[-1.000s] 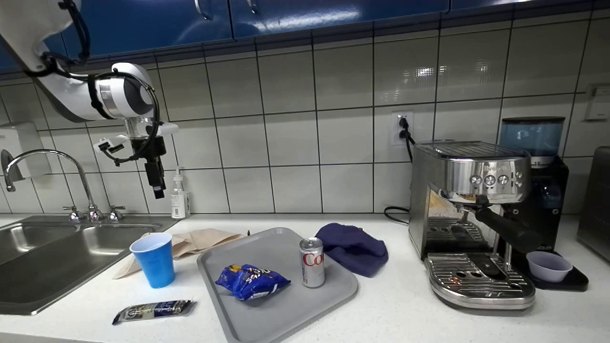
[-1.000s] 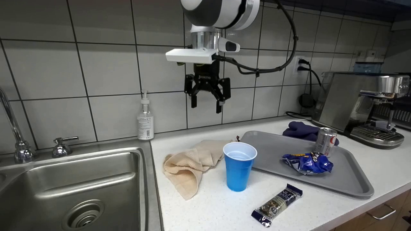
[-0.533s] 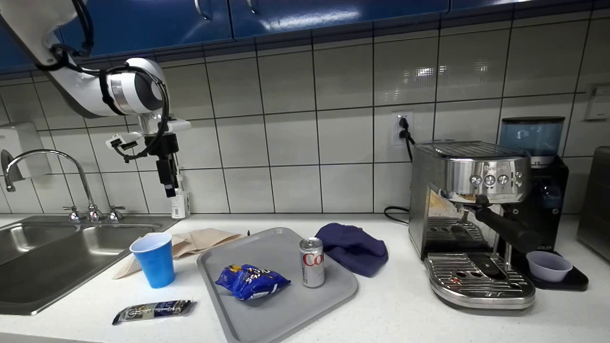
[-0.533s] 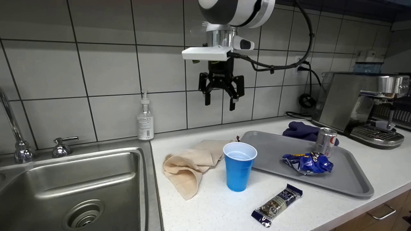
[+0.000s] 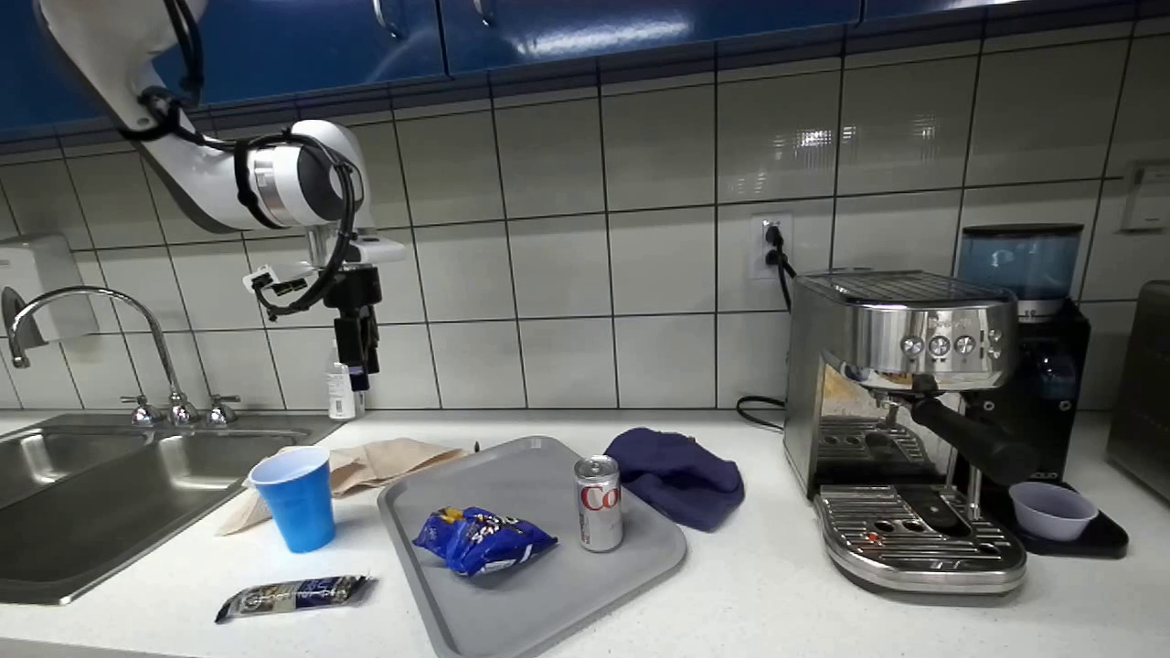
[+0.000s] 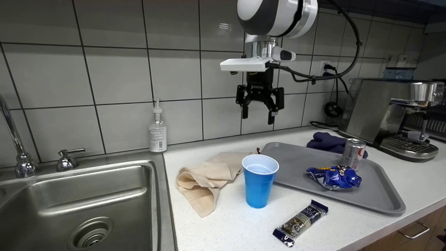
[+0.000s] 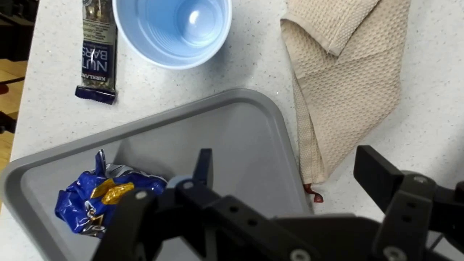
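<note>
Pincer [image 6: 258,118] spread, empty, above surface [image 6: 226,228]; gray tray [image 6: 294,159] and tan cloth [image 7: 349,87] below, probably nearest. Blue cup [image 6: 259,186] stands between nut bar [image 6: 301,223] and cloth. Tray carries blue snack bag [image 5: 484,541], upright can [image 5: 599,510].

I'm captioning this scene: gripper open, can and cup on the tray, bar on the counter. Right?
Not the cup: it stands on the counter, beside the tray, as the wrist view shows. The gripper is open, the can is on the tray and the bar on the counter.
</note>
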